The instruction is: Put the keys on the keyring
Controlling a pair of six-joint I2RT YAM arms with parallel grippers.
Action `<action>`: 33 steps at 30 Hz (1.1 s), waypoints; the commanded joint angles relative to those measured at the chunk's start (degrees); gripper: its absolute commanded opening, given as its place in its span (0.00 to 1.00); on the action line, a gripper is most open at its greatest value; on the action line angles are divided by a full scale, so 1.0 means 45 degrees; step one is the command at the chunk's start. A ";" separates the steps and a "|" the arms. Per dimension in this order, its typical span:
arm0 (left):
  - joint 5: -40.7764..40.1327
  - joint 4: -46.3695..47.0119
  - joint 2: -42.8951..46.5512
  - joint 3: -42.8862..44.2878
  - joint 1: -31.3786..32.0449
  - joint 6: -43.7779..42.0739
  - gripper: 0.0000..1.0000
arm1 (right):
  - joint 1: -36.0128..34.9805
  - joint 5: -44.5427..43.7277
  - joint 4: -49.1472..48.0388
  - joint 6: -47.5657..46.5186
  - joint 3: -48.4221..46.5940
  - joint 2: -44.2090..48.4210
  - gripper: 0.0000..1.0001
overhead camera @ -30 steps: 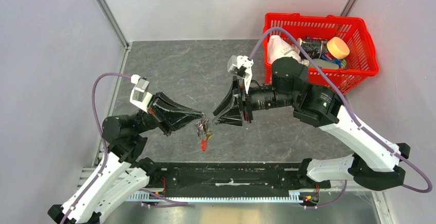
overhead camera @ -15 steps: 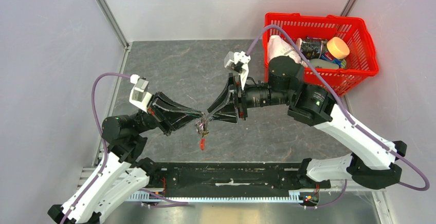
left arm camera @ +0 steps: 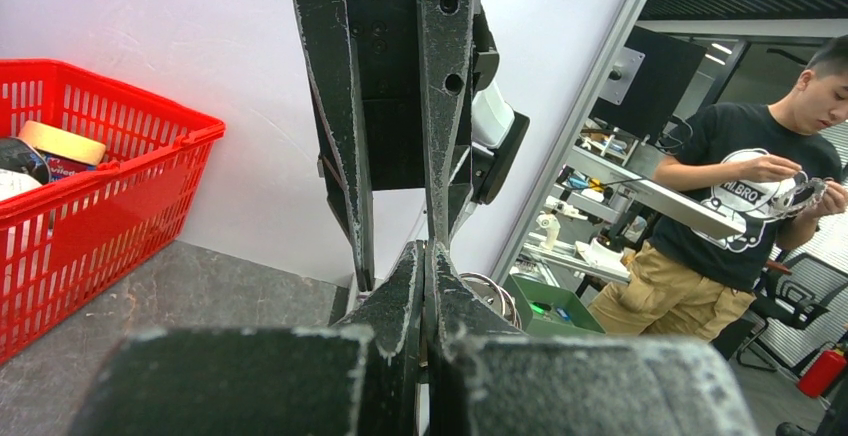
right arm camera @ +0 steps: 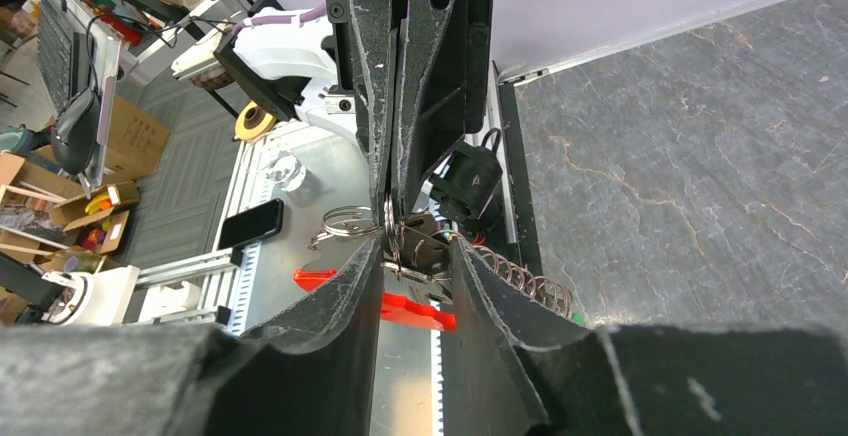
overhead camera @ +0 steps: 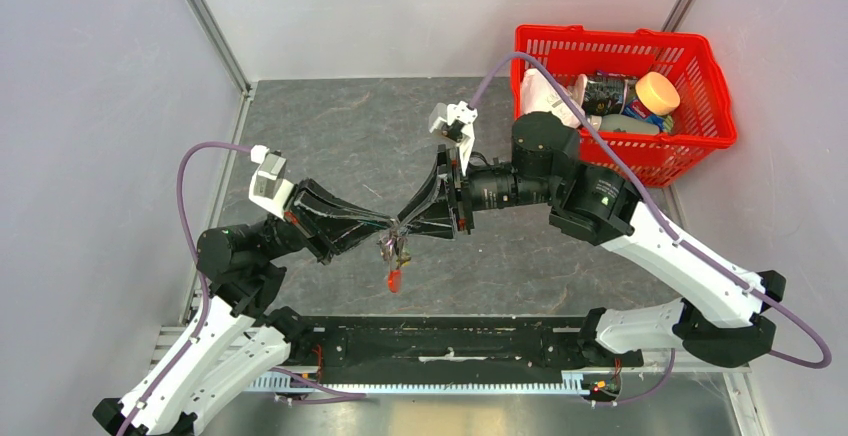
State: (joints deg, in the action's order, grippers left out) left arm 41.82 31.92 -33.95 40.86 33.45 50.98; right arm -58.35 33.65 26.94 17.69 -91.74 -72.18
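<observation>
My left gripper [overhead camera: 393, 223] is shut on the keyring [overhead camera: 392, 249] and holds it above the table. The bundle of metal rings hangs below its tip, with a bright red piece [overhead camera: 393, 281] at the bottom. In the left wrist view the left gripper [left arm camera: 427, 251] is closed, with a metal ring [left arm camera: 492, 294] showing just right of it. My right gripper [overhead camera: 406, 222] is open and meets the left tip head on. In the right wrist view its open fingers [right arm camera: 350, 301] flank the rings [right arm camera: 392, 228], a wire coil [right arm camera: 520, 281] and the red piece [right arm camera: 415, 311]. I cannot tell the single keys apart.
A red basket [overhead camera: 700, 66] with bottles and containers stands at the back right, behind the right arm. The black rail [overhead camera: 450, 341] between the arm bases runs along the near edge, below the hanging bundle. Grey walls close in both sides.
My right gripper has moved left until its open fingers reach the left gripper's tip and the hanging bundle. The left gripper has stayed nearly still, holding the bundle.
</observation>
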 commanded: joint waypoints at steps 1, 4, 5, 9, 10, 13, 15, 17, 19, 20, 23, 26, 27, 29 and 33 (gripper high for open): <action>-0.0446 0.0945 0.0033 0.0119 -0.0029 0.0408 0.02 | -0.0042 0.0198 -0.0930 0.0339 0.0092 -0.0019 0.37; -0.0427 0.1009 -0.0021 0.0099 -0.0031 0.0429 0.02 | -0.0042 0.0300 -0.1057 0.0404 0.0095 -0.0036 0.31; -0.0442 0.1012 -0.0016 0.0090 -0.0031 0.0429 0.02 | -0.0031 0.0351 -0.1076 0.0431 0.0100 -0.0051 0.30; -0.0475 0.1012 -0.0015 0.0060 -0.0030 0.0409 0.02 | -0.0036 0.0452 -0.1140 0.0472 0.0095 -0.0129 0.27; -0.0488 0.1012 -0.0017 0.0078 -0.0031 0.0409 0.02 | -0.0032 0.0489 -0.1151 0.0482 0.0085 -0.0141 0.26; -0.0553 0.1012 -0.0014 0.0087 -0.0031 0.0409 0.02 | -0.0042 0.0587 -0.1171 0.0533 0.0056 -0.0171 0.25; -0.0571 0.1012 -0.0013 0.0080 -0.0031 0.0409 0.02 | -0.0042 0.0638 -0.1179 0.0560 0.0061 -0.0197 0.25; -0.0620 0.1012 0.0006 0.0090 -0.0031 0.0390 0.02 | -0.0042 0.0619 -0.1198 0.0560 0.0087 -0.0200 0.22; -0.0622 0.1012 -0.0010 0.0091 -0.0031 0.0390 0.02 | -0.0042 0.0664 -0.1272 0.0558 0.0095 -0.0172 0.13; -0.0622 0.1021 -0.0025 0.0080 -0.0031 0.0390 0.02 | -0.0042 0.0696 -0.1304 0.0538 0.0096 -0.0162 0.05; -0.0623 0.1017 0.0023 -0.0015 -0.0029 0.0390 0.02 | -0.0037 0.0772 -0.1392 0.0413 0.0160 -0.0056 0.00; -0.0410 0.1012 0.0013 -0.0181 -0.0031 0.0470 0.02 | -0.0042 0.0941 -0.1364 0.0261 0.0183 0.0100 0.00; -0.0229 0.0978 -0.0039 -0.0184 -0.0031 0.0568 0.02 | -0.0031 0.0959 -0.1227 0.0131 0.0130 0.0158 0.00; 0.0282 0.0656 -0.0173 -0.0095 -0.0031 0.0619 0.08 | -0.0042 0.0996 -0.0627 -0.0191 -0.0088 0.0147 0.00; 0.1397 -0.0057 -0.0420 0.0391 -0.0031 0.0564 0.26 | -0.0042 0.1359 0.0957 -0.0914 -0.0667 0.0037 0.00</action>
State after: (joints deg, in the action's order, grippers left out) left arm 42.65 33.01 -34.79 40.29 33.45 52.16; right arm -58.37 37.26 26.37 17.26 -91.24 -72.95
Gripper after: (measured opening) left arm 0.204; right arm 0.010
